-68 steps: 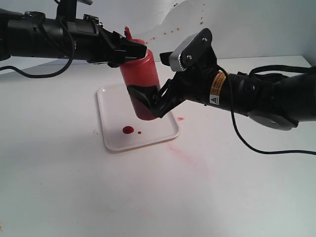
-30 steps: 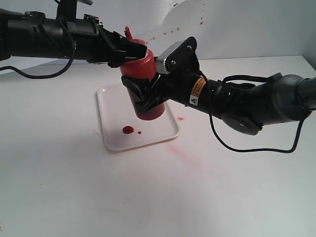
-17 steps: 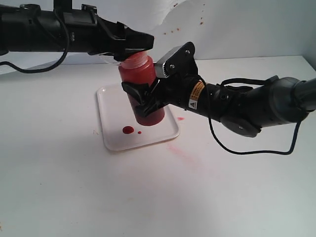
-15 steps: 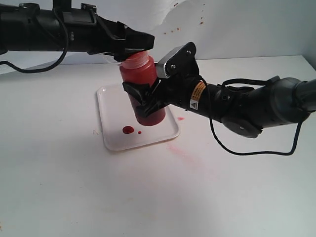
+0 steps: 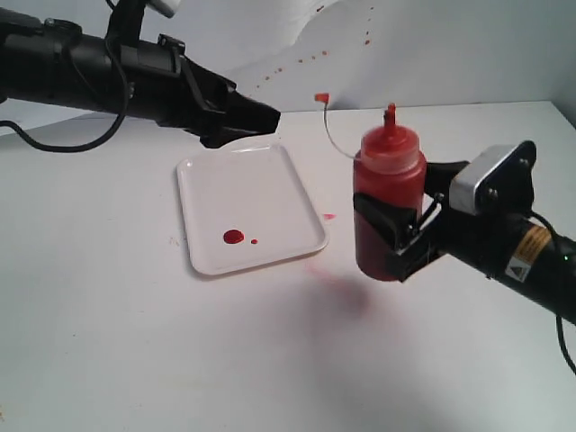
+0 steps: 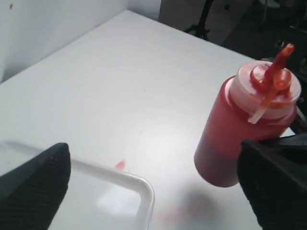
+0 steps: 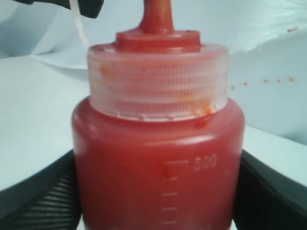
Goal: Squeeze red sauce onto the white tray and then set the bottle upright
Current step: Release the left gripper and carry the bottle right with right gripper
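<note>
— Squeeze bottle (image 5: 389,202) of translucent, red-tinted plastic, cylindrical: where is it?
— Upright, to the right of the flat white rectangular plastic tray (image 5: 243,184) and well apart from it, over the plain white desk (image 5: 180,360). I cannot tell whether its base touches the desk.
— What holds it?
— The right gripper (image 5: 394,211). Its black fingers (image 7: 33,206) are clamped on the lower body, one on each flank, and their pads look finely ridged in the right wrist view.
— And the bottle's surface?
— A smooth, glossy wall, darker red toward the base, with embossed scale marks and a "300". Above it sits a cloudy, finely ribbed screw cap (image 7: 158,81) smeared with red, topped by a tapering red nozzle (image 5: 390,114). A thin pale strand arcs up from the neck to a small red tethered cap (image 5: 321,97).
— The left gripper (image 5: 261,119)?
— It hovers over the tray's far edge. Its matte black fingers (image 6: 33,184), cross-hatched on the pads, stand wide apart with nothing between them.
— What lies on the tray?
— It has rounded corners and a low raised rim. Two round blobs of glossy red sauce (image 5: 234,238), one larger and one tiny, sit near the front edge. A faint pink smear (image 5: 328,217) marks the desk just beside the tray's right rim.
</note>
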Motion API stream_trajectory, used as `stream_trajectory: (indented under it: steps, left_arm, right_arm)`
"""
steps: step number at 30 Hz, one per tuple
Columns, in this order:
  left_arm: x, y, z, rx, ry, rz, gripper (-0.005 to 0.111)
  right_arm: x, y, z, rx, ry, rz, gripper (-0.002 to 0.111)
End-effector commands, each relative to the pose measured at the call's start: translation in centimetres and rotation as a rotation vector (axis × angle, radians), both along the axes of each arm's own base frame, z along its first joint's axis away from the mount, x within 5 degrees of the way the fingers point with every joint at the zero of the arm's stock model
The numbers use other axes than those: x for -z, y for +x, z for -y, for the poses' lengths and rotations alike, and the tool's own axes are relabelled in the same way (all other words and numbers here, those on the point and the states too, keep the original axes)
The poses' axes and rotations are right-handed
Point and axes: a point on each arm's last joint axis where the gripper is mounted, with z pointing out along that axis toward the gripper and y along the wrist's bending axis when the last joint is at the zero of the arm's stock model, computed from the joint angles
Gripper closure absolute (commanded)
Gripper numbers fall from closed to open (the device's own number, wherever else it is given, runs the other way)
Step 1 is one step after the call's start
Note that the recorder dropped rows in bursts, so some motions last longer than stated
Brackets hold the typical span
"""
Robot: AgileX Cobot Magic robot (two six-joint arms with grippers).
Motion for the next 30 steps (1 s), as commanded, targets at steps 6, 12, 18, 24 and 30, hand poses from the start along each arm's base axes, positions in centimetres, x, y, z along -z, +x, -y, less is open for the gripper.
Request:
stream_trajectory:
  steps: [6,12,18,24,30]
  left_arm:
    - [0.7,-0.6,-0.3,0.027,0.129,-0.062,0.020]
    - [0.9,-0.8,-0.3,0.034,0.129,-0.073,0.020]
    - [2.4,-1.2,-0.7,0.016,0.169,-0.095,0.020]
    - [2.5,-1.2,-0.7,0.015,0.165,-0.100,0.020]
    - [2.5,-1.3,-0.6,0.018,0.164,-0.102,0.020]
  right_arm:
    - [1.8,-2.1,1.7,0.110,-0.094,0.026,0.108]
    - [3.0,-0.3,1.2,0.104,-0.078,-0.005,0.108]
    - [2.9,0.2,1.1,0.112,-0.060,-0.007,0.108]
    - [2.9,0.1,1.0,0.097,-0.060,-0.015,0.077]
    - [3.3,0.1,1.2,0.126,-0.031,-0.094,0.057]
